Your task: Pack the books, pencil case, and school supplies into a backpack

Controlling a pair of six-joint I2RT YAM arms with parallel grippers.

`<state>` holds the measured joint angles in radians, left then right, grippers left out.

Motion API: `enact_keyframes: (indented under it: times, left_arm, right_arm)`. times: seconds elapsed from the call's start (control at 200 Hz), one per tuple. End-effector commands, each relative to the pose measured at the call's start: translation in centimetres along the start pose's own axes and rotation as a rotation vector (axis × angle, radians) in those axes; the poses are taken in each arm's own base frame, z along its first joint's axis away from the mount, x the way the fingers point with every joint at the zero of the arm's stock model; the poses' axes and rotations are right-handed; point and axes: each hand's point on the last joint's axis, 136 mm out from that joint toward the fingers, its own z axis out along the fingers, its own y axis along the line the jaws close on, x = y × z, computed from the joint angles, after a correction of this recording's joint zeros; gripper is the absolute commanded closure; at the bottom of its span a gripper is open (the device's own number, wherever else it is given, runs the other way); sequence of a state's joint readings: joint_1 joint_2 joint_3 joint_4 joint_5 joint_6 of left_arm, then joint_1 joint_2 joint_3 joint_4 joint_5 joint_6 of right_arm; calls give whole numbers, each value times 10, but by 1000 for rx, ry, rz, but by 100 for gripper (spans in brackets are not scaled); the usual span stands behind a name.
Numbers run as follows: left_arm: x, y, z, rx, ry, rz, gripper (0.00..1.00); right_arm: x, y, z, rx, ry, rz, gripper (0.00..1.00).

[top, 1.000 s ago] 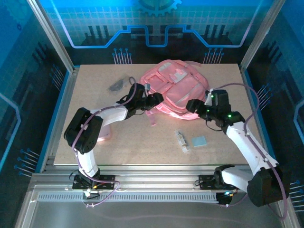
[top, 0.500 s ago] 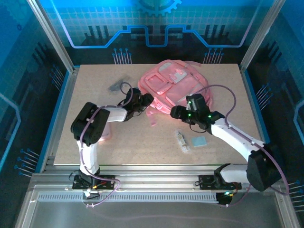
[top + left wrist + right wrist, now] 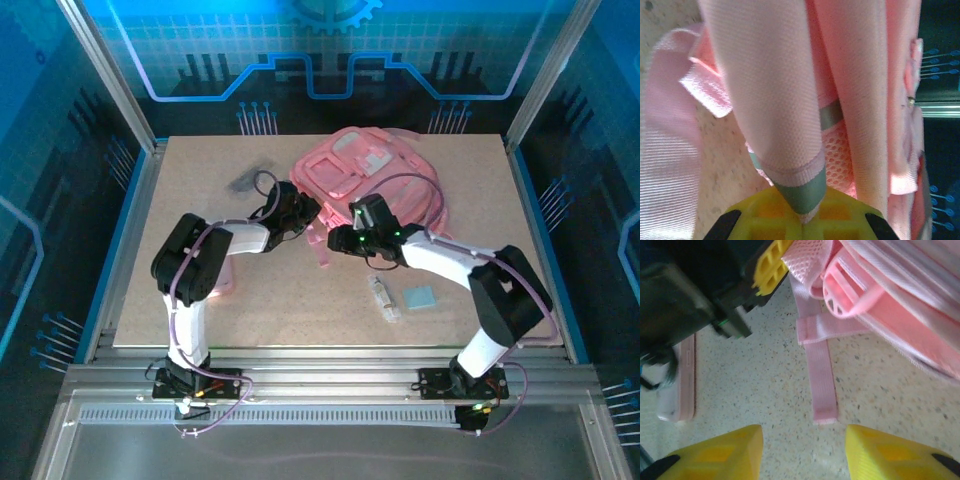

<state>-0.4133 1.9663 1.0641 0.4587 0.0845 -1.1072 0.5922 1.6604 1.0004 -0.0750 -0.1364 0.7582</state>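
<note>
The left gripper (image 3: 312,212) clamps the edge of the backpack (image 3: 375,180) at its eight o'clock; the right gripper (image 3: 804,440), jaws apart, hovers over a strap (image 3: 819,375).

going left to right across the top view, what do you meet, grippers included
pencil case → left gripper → right gripper → whitish tube → light-blue pad. The backpack spans several of these, so it is left out.
</note>
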Motion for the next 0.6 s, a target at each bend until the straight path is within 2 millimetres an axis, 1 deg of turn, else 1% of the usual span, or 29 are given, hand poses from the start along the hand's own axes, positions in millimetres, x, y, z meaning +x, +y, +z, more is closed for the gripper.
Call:
enact_keyframes:
  times: [0.0, 0.09, 0.21, 0.355, 0.595]
  left_arm:
    - [1, -57, -28, 156, 8, -23, 100]
    - [6, -68, -35, 176, 28, -28, 100]
    - [14, -75, -38, 192, 49, -37, 100]
    - [25, -84, -41, 221, 80, -54, 100]
    - [47, -96, -46, 249, 131, -68, 100]
  right_arm:
    - [-14, 17, 12, -30, -16, -62, 59]
    - [-17, 9, 22, 15, -9, -80, 60]
    - [-27, -8, 27, 108, -64, -106, 60]
    - [-41, -26, 30, 226, -136, -134, 56]
    - [-61, -32, 35, 375, -278, -183, 56]
